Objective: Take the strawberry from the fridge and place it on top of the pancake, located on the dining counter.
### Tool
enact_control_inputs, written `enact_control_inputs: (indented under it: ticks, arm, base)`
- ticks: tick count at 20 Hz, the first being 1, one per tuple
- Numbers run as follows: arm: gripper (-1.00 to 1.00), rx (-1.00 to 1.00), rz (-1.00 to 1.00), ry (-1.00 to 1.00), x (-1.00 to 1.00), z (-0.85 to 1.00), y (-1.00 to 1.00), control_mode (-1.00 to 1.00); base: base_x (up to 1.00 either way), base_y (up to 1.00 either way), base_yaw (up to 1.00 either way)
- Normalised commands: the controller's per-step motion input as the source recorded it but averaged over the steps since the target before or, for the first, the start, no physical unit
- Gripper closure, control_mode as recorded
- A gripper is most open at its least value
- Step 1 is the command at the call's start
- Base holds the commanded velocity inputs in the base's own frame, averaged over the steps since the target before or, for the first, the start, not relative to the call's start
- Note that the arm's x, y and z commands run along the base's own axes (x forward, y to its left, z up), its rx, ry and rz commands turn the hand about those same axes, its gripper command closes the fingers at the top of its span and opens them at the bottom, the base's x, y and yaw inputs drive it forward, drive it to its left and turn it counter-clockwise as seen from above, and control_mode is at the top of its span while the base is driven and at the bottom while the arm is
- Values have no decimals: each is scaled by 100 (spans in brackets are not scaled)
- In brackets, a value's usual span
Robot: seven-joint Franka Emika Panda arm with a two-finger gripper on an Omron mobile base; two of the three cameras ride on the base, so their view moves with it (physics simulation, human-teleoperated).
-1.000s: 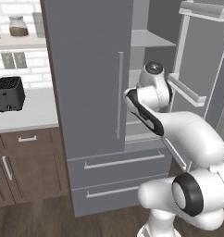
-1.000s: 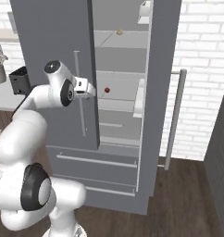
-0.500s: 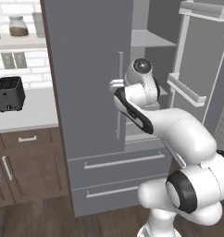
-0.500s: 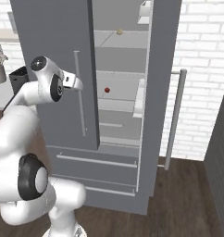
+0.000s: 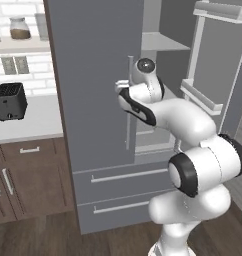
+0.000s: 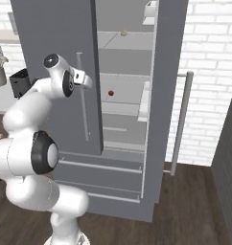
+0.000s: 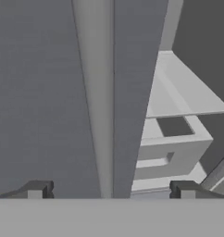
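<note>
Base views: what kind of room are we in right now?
A home kitchen, apparently: a tall grey fridge with one door open, a black toaster on a white counter, and brown wooden cabinets below.

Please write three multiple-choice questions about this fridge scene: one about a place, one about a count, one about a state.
1. Where is the tiny red strawberry?
A. on a pale shelf inside the tall grey fridge
B. in a bottom drawer
C. on the counter beside the black toaster

2. How many long drawer handles show below the fridge doors?
A. one
B. two
C. four

3. How does the dark two-finger gripper stand?
A. shut on the strawberry
B. shut on nothing
C. open

Answers:
1 A, the right base view shows it on a middle shelf.
2 B, two bars, one above the other.
3 C, the tips stand far apart, astride the door's bar handle.
</note>
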Motion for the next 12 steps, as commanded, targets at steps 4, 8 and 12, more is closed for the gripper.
enact_control_inputs:
  ticks: [4, 8, 12]
  arm:
    - [-100, 0, 0, 0, 70, -4, 0, -100]
    - [-100, 0, 0, 0, 41, 0, 0, -100]
    - [-100, 0, 0, -2, 33, 0, 0, -100]
  base:
    - [0, 0, 0]
    - [0, 0, 0]
    - [0, 0, 0]
